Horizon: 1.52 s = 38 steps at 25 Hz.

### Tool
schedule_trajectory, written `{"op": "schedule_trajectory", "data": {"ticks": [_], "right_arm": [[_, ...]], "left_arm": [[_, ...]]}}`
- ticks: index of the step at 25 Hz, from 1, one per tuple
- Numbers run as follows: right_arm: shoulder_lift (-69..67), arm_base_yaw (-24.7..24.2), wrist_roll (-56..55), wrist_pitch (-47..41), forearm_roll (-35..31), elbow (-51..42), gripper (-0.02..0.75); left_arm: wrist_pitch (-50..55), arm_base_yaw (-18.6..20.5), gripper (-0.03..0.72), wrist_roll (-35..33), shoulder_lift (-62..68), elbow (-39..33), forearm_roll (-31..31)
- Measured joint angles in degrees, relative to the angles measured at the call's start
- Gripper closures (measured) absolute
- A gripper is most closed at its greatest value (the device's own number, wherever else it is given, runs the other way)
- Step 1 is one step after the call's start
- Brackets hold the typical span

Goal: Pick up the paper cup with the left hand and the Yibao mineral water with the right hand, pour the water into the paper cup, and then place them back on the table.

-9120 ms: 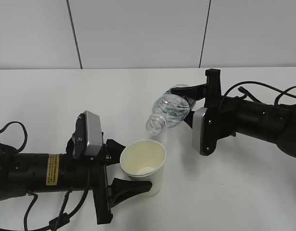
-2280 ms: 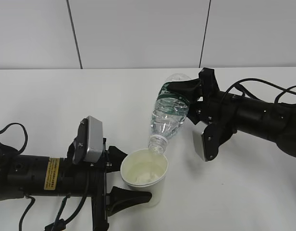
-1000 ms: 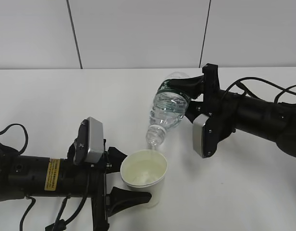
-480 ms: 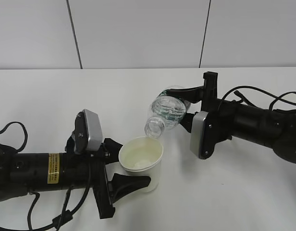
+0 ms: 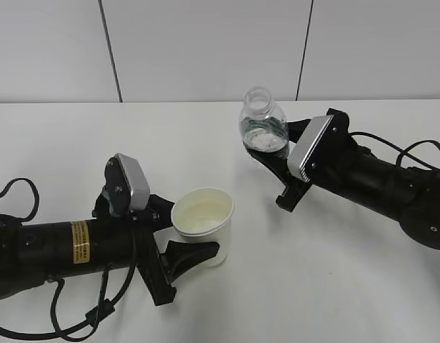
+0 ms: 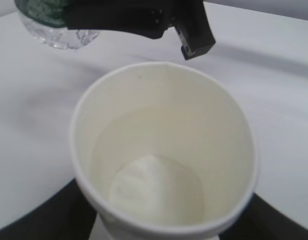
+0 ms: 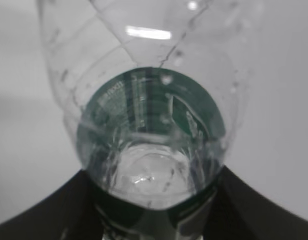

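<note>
The left hand (image 5: 178,243) grips the paper cup (image 5: 201,223) at seven o'clock; it holds some water. At one o'clock, the right hand (image 5: 277,168) clasps the upright bottle (image 5: 263,128). Pouring seems done; putting both on the table (image 5: 334,286) remains.

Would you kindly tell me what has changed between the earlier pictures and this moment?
The right gripper has swung the clear ribbed plastic bottle with the green label from tipped mouth-down over the cream-white paper cup back to upright, neck pointing up, away from the cup. Pouring has stopped. The left gripper still clasps the cup, shifted slightly left. The white tabletop is unchanged.
</note>
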State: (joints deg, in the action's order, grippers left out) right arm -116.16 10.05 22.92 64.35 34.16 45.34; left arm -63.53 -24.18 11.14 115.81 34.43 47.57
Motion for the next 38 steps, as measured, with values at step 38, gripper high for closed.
{"op": "schedule_trajectory", "data": {"ticks": [38], "right_arm": [[-1.39, 0.00, -39.17, -11.61, 1.45, 0.00, 0.383]], "left_arm": [[0.00, 0.48, 0.221, -6.18, 7.81, 7.11, -22.56]]}}
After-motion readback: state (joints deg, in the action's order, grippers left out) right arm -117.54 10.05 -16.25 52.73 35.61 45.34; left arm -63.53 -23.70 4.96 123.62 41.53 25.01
